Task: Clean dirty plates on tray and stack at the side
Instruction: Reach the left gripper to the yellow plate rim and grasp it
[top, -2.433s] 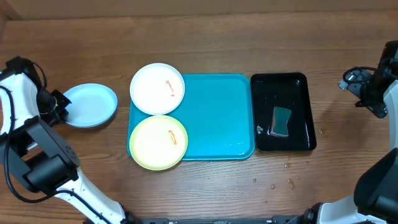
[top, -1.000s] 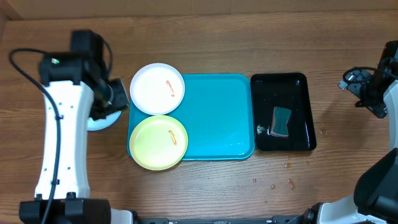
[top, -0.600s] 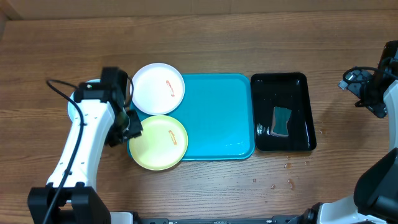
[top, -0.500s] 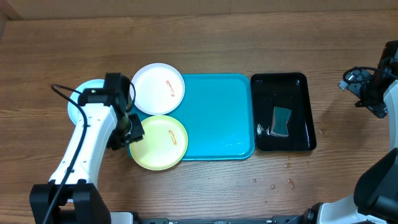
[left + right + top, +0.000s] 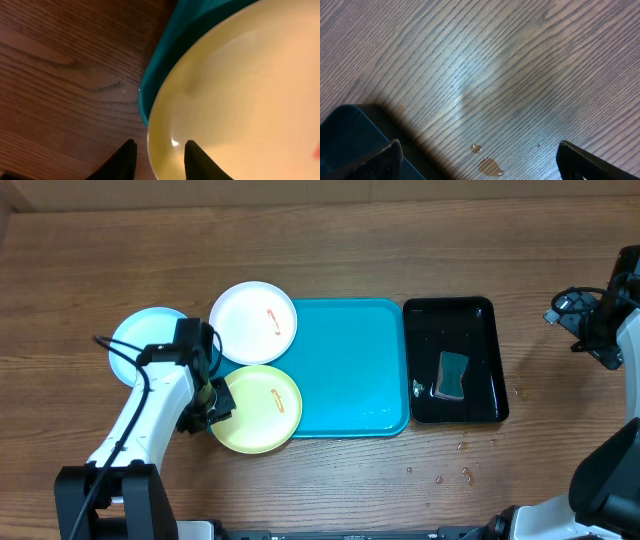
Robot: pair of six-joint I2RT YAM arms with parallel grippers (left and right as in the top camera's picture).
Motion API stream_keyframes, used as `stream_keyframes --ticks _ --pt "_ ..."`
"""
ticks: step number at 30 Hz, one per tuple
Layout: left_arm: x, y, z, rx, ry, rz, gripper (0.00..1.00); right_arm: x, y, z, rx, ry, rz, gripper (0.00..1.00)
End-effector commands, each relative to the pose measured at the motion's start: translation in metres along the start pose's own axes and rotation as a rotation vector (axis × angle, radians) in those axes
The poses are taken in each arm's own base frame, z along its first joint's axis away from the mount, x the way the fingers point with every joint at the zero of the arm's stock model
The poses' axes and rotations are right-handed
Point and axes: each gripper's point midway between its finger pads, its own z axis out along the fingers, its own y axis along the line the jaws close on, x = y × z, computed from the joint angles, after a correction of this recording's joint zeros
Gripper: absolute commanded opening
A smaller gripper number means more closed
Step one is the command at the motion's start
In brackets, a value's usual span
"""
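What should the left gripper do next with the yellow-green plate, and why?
Probably close the left gripper on the rim. Its fingers straddle the edge of the yellow-green plate, with a gap between them, and the plate lies on the turquoise tray.

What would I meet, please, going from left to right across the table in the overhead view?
The pale blue plate → turquoise tray → black tray → right arm. The white plate and yellow-green plate overlap the tray's left edge, so they are omitted.
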Motion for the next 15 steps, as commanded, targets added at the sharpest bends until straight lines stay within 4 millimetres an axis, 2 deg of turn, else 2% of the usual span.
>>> stream_keyframes --ticks 1,5,8,9,15 --pt "0.0018 0.0117 0.0037 -0.013 -0.005 -0.041 0.32 -0.0052 0.0019 -0.0041 -0.005 -0.020 -0.001 1.00" --pt "0.0009 0.0163 0.0060 -0.013 -0.003 -0.059 0.25 -0.0052 0.0019 -0.0041 -0.005 -0.020 -0.001 1.00" --pt "0.0011 0.0164 0.0061 -0.013 -0.002 -0.054 0.09 -0.0052 0.0019 -0.0041 -0.005 -0.020 -0.001 1.00" --pt "0.0012 0.0164 0.0061 -0.013 -0.001 -0.054 0.07 -0.0052 0.0019 -0.0041 -0.005 -0.020 -0.001 1.00" --pt "0.0032 0.0179 0.0112 -0.019 -0.001 -0.054 0.10 -0.0052 0.0019 -0.0041 -0.005 -0.020 -0.001 1.00"
